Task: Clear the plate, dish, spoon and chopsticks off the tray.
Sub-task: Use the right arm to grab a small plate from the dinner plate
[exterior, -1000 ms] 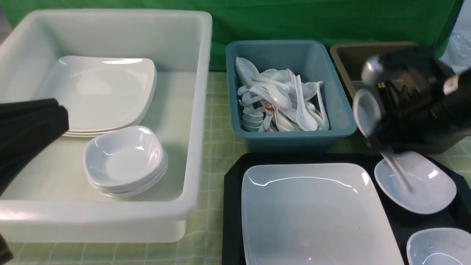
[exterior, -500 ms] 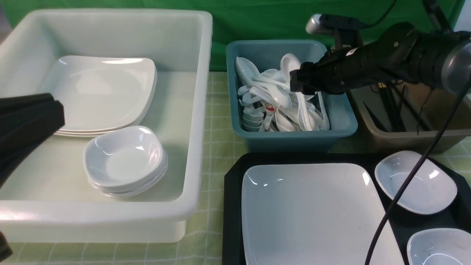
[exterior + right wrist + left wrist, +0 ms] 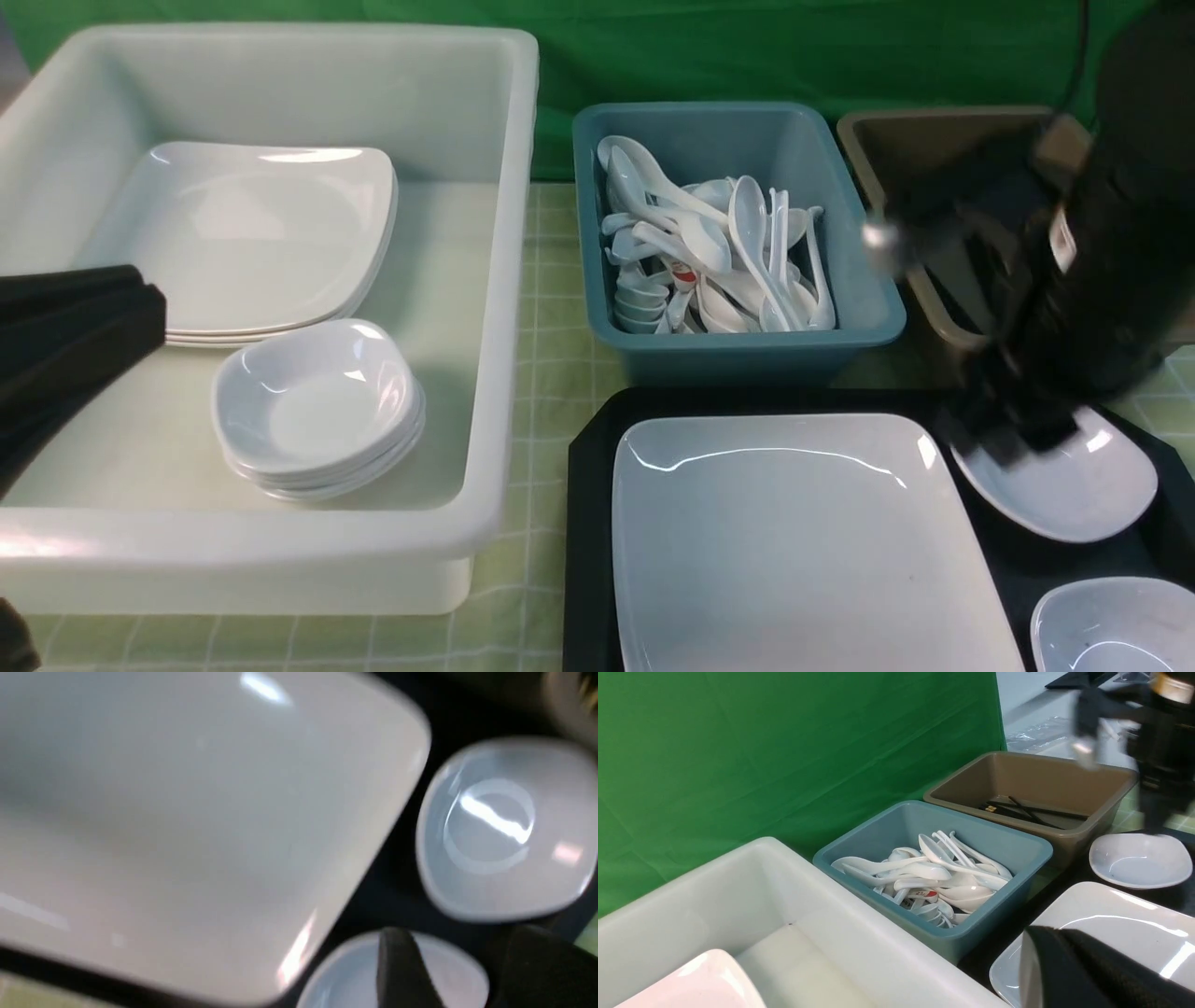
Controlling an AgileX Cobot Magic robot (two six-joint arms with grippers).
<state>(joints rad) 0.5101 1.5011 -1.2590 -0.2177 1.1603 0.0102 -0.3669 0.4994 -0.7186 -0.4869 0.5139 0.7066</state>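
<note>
Green backdrop (image 3: 747, 56), checked cloth (image 3: 551, 355). On the black tray (image 3: 588, 523), the plate (image 3: 794, 541) beside two small dishes (image 3: 1092, 495) (image 3: 1111, 625). Right gripper (image 3: 472, 975) a mere blur in front view above the farther dish; from its own wrist, fingers spread, nothing between. Chopsticks (image 3: 1031, 812) in the brown tub (image 3: 1064, 772) (visible from the left wrist only). Left gripper (image 3: 140, 313) by the white tub (image 3: 504, 280), fingers shut.

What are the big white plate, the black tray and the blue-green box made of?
The plate looks like glazed ceramic or melamine: smooth, glossy white, with sharp light streaks. The tray seems plastic: matte black, little shine. The blue-green box looks like moulded plastic: even colour, rounded rim, dull sheen.
</note>
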